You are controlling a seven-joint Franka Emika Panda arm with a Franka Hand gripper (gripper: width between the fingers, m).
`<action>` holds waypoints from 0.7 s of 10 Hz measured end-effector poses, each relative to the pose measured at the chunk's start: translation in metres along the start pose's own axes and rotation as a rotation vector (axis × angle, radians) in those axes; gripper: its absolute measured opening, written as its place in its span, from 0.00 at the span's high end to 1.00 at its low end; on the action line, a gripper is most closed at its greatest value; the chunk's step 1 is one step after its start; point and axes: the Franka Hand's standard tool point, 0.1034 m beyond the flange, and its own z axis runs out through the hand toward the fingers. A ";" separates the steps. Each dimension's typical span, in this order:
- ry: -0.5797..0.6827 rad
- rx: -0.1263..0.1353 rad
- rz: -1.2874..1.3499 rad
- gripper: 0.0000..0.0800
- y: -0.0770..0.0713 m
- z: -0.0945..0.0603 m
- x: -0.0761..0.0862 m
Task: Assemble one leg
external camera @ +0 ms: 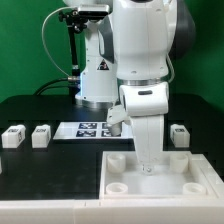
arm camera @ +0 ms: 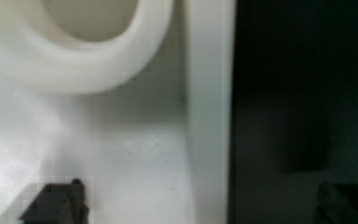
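Observation:
The large white plate [external camera: 120, 175] lies at the front of the black table. My gripper [external camera: 147, 168] points straight down over the plate's far part, its fingers hard to make out in the exterior view. In the wrist view the gripper [arm camera: 199, 205] is open and holds nothing. One dark fingertip [arm camera: 55, 203] is over the plate [arm camera: 140, 130] and the other is over the black table. The plate's straight edge runs between them, and a round socket [arm camera: 87, 30] lies beyond. Two small white legs [external camera: 13, 135] [external camera: 40, 135] stand at the exterior view's left and one leg [external camera: 179, 133] stands at its right.
The marker board [external camera: 82, 129] lies flat behind the plate, partly hidden by my arm. The robot base [external camera: 97, 75] stands behind it. The black table [external camera: 50, 165] [arm camera: 300, 100] lies behind and to the left of the plate.

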 end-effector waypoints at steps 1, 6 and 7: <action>0.000 0.000 0.000 0.19 0.000 0.000 0.000; -0.018 -0.082 0.263 0.19 -0.032 -0.062 0.033; -0.006 -0.084 0.459 0.19 -0.041 -0.065 0.050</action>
